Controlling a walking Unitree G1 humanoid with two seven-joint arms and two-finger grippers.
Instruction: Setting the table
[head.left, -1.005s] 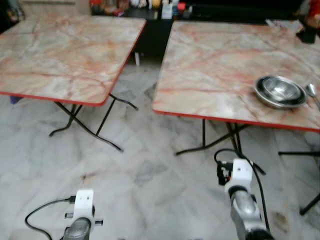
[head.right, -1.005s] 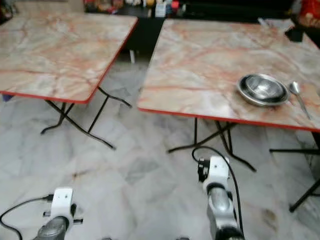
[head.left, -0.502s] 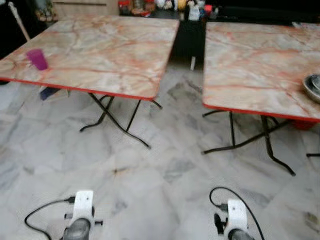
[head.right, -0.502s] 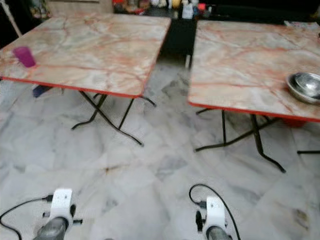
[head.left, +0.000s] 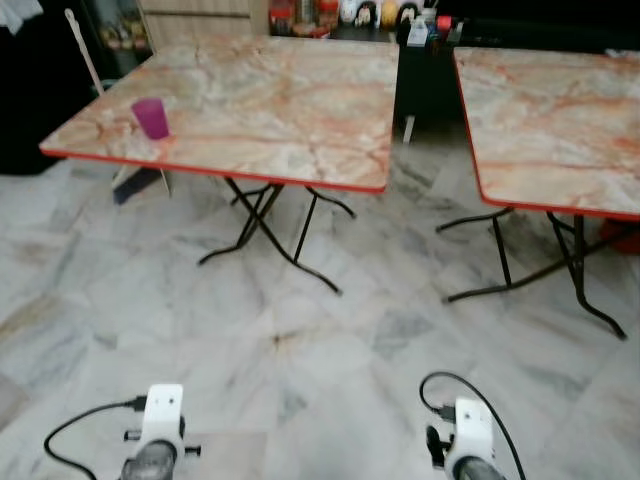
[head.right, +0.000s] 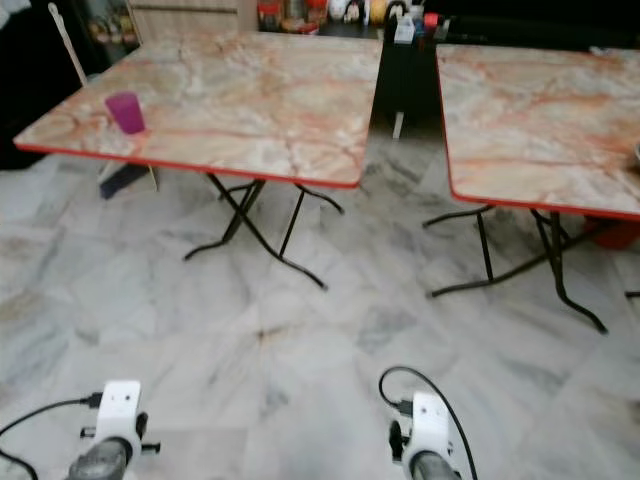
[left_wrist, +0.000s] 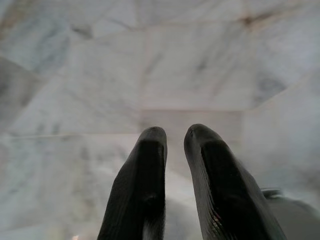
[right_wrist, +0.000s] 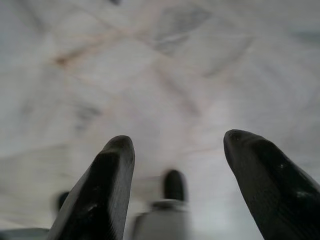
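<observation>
1. Marble everywhere: we're looking down on a pale grey-veined floor (head.left: 300, 350) with two folding tables standing ahead of us, both topped in pink-and-cream marble pattern with red edging.
2. On the left table (head.left: 260, 100) we see a purple cup (head.left: 151, 118) standing upright near the corner on our left, close to the front edge. That's the only tableware we can make out on it.
3. The right table (head.left: 560, 120) sits well apart from the left one, with a gap of floor and a dark cabinet (head.left: 425, 75) between them at the back. Its black crossed legs (head.left: 560, 260) show underneath.
4. Beyond the tables we glimpse bottles and jars (head.left: 340, 12) on a counter, too blurred for us to tell apart.
5. A pale stick (head.left: 84, 50) leans at the far left by the left table, and a dark flat thing (head.left: 135, 182) rests on the floor under that table's corner.
6. Our left gripper (left_wrist: 175, 137) hangs low over the floor tiles; its two black fingers (left_wrist: 140, 185) are nearly together, a thin slit between the tips, holding nothing.
7. Our right gripper (right_wrist: 177, 145) also points down at the floor; its fingers (right_wrist: 100, 185) are spread wide, and nothing is held between them.
8. In the head views both wrists show at the bottom edge, the left arm (head.left: 162, 440) and right arm (head.left: 468, 445), each with a white housing and a looping black cable.
</observation>
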